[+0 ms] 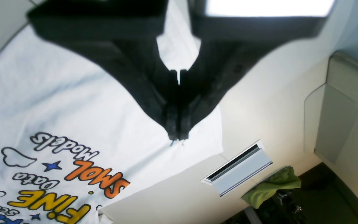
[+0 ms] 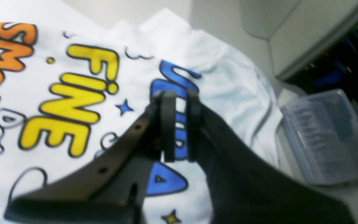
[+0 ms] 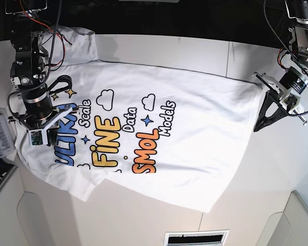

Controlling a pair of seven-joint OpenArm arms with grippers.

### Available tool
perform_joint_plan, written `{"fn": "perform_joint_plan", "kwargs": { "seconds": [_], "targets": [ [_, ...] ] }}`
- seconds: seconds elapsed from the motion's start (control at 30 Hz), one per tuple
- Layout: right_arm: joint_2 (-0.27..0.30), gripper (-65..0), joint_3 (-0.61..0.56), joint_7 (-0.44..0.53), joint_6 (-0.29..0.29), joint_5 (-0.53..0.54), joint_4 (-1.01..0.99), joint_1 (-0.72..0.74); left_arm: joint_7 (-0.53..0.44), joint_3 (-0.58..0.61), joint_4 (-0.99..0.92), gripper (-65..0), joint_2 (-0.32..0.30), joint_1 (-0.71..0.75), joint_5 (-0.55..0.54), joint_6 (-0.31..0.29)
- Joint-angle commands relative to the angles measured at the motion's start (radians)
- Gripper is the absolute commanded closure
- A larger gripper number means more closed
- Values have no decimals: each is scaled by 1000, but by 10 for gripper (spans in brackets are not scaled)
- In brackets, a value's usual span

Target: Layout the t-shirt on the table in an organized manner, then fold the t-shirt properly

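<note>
T-shirt [image 3: 159, 138] cloth lies print-up across the table [image 3: 143, 51], and both grippers work at its opposite ends. From the left wrist view, the left gripper [image 1: 178, 137] has its two black, matte, wedge-shaped fingers [image 1: 154, 93] brought tip to tip with no gap between the tips, poised at the plain white hem edge; a wisp of thread or fabric shows at the tips, but whether cloth is actually pinched there cannot be told. The base view places this gripper [image 3: 259, 125] at the shirt's bottom hem, on that view's right, over the off-white tabletop beside the cloth.

The right wrist view shows the right gripper [image 2: 178, 124] with its ribbed black pads [image 2: 168, 124] parted by a narrow gap, through which blue lettering shows; the pads sit over the printed chest and nothing is seen gripped between them. In the base view this gripper [image 3: 56, 120] sits over the collar end, by the blue word.

Only the base view gives the whole garment: soft, lightly creased white cotton, spread sideways, one sleeve up toward the far edge and the other hanging toward the near edge, with yellow, orange and blue cartoon letters, clouds and stars.

The right wrist and base views clearly show a translucent plastic box [image 2: 325, 137] just beside the shirt's shoulder. Only the left wrist view shows a green cloth [image 1: 272, 186] beyond the table edge, near a slotted white vent [image 1: 238, 169].
</note>
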Motion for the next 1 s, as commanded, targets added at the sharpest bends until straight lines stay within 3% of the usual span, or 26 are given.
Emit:
{"fn": "perform_joint_plan", "kwargs": {
  "seconds": [0.0,0.2,0.33,0.47,0.6,0.67,0.77,0.83,0.9,0.97],
  "targets": [
    [19,-57,17,13,13,4,19,1,-21,-8,22,0,-29,8,-14,-1],
    [68,-60,114,5,72,117,19,-63,39,-8,24,0,-79,74,-25,-1],
    [71,-60,207,-11,127,234,19,-76,167,-9,24,0,-93,76,-135,-1],
    [71,-60,265,-19,168,303,19,-76,201,-21,23,0,-93,72,-233,-1],
    [71,-60,270,-19,170,311,19,-76,366,-48,18,0,-93,36,-340,-1],
    [71,-60,270,-21,170,313,19,-76,507,-53,12,0,-93,11,-412,-1],
    [71,-60,270,-21,170,318,19,-76,702,-52,8,0,-93,-8,-566,145],
    [71,-60,270,-21,170,318,19,-76,775,-52,8,0,-93,-7,-685,231],
    [71,-60,270,-21,170,319,19,-76,831,-52,8,0,-93,-7,-807,259],
    [71,-60,270,-24,170,323,19,-76,897,-52,8,0,-93,-7,-924,229]
  ]
}}
